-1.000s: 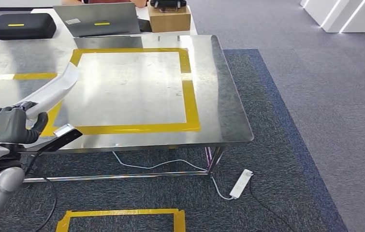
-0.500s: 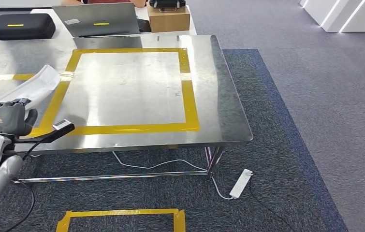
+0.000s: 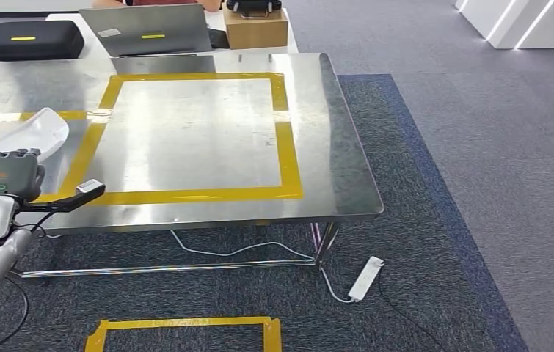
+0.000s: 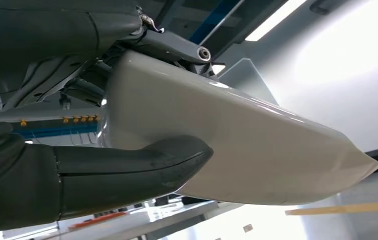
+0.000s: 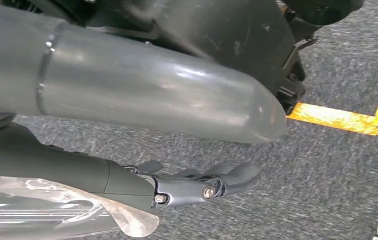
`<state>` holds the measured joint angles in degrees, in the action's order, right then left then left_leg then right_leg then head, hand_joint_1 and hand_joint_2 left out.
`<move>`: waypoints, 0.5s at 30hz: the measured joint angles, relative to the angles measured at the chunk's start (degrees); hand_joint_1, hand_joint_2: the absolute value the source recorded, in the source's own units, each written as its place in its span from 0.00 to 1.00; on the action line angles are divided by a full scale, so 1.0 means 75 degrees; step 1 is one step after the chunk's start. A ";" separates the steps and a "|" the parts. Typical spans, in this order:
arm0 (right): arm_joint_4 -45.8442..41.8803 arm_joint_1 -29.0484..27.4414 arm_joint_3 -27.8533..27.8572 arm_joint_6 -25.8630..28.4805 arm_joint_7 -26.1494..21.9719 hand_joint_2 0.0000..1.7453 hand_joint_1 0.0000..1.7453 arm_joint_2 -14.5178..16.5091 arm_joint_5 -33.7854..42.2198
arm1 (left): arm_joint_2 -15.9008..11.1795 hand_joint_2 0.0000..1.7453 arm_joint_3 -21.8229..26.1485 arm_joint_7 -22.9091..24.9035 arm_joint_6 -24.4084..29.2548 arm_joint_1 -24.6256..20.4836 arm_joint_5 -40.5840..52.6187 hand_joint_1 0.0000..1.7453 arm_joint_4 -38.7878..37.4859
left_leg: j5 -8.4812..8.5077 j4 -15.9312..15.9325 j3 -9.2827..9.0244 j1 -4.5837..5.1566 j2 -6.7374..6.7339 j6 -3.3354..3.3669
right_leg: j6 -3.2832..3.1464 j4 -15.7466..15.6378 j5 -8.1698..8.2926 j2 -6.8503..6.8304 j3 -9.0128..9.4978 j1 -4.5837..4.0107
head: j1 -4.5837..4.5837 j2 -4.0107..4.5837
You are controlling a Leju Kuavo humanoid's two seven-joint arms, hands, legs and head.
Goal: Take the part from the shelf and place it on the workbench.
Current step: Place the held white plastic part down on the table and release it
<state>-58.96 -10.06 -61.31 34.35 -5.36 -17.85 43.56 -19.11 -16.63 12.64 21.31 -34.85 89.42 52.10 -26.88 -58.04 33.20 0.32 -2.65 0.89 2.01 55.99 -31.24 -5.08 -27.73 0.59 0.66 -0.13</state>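
The left hand (image 3: 6, 176) grips the white part (image 3: 20, 134) over the left side of the steel surface (image 3: 332, 169), beside the yellow tape square (image 3: 288, 147). In the left wrist view the thumb (image 4: 126, 167) presses against the part's (image 4: 237, 150) glossy underside, with darker fingers above it. The right hand (image 5: 197, 187) hangs over grey carpet (image 5: 337, 170), fingers loosely extended and holding nothing. Beyond the surface lie a black case (image 3: 33, 39), a laptop (image 3: 149, 29) and a cardboard box (image 3: 257, 28)
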 joint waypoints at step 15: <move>0.0031 0.0221 -0.0581 0.0288 -0.0184 0.00 0.00 0.0010 0.0517 | -0.0334 1.00 -0.1153 0.1289 -0.1271 -0.0381 0.0063 0.00 -0.0783 | 0.0000 0.0000 0.0000 0.0000 -0.0005 0.0000 | 0.0000 0.0001 0.0000 0.0002 -0.0001 0.0000 | 0.0001 0.0000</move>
<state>-58.73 -8.40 -65.66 36.51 -6.74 -17.77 47.43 -21.62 -25.28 22.31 11.78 -37.70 89.90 46.23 -26.88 -58.04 33.20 0.32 -2.69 0.89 2.01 56.00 -31.24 -5.07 -27.74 0.59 0.66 -0.13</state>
